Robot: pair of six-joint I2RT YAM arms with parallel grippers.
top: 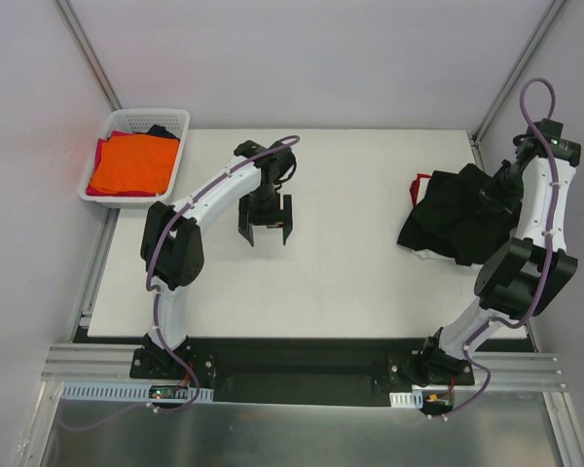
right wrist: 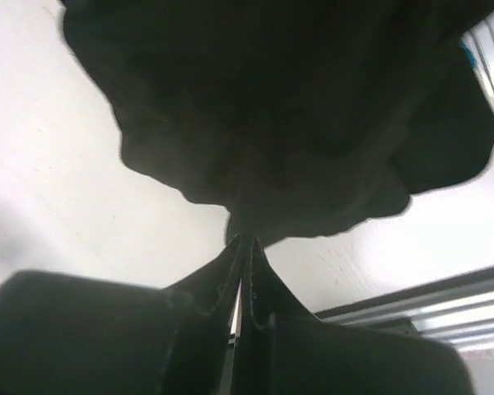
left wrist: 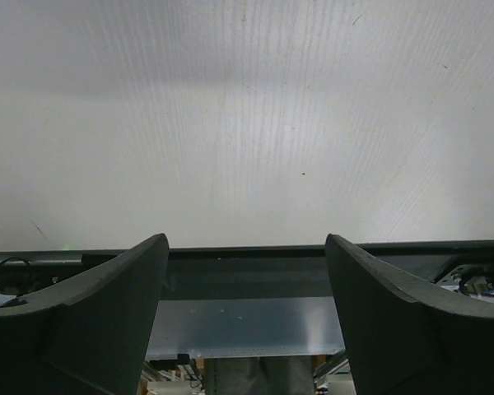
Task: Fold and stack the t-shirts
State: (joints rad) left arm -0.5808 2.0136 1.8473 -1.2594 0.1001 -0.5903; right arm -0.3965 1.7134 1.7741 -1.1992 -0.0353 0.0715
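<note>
Top external view: a crumpled black t-shirt (top: 446,222) lies heaped at the right edge of the desk (top: 350,282), toward the far corner, with a bit of red cloth (top: 420,181) showing at its far left side. The right tool (right wrist: 240,243) is closed, its fingertips pressed together on a fold of that shirt, which draws down to a point where they meet. The right arm rises from the near right corner, its elbow jutting past the right edge and its forearm angled back in over the heap.

An orange t-shirt (top: 131,163) lies flat on top in the white basket (top: 180,119) off the far left corner, with darker cloth beneath it.

The left tool (top: 265,232) hangs over bare desk left of centre, jaws spread wide and empty, fingers (left wrist: 90,329) pointing down. Its arm bends at the left edge and reaches inward.

White walls enclose the desk; a metal rail (top: 302,368) runs along the near edge.
</note>
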